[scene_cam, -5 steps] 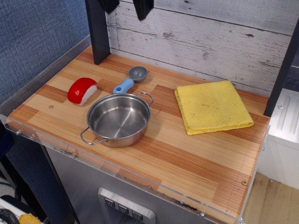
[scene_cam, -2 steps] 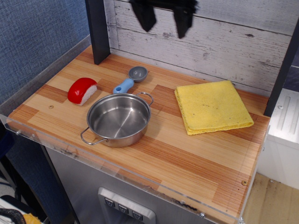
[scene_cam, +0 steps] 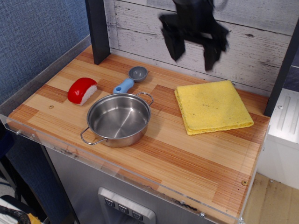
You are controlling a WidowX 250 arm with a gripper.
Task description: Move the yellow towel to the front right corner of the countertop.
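The yellow towel lies flat and folded at the back right of the striped wooden countertop, near the white plank wall. My gripper is black and blurred by motion. It hangs open in the air above the towel's back left edge, its two fingers spread wide apart and empty. It does not touch the towel.
A steel pan sits mid-counter. A red and white block lies to its left and a blue-handled grey scoop behind it. A black post stands at the back left, another post at the right.
My gripper has come down and to the right from the top edge of the view, to just above the towel's back left side. Nothing on the counter has moved.
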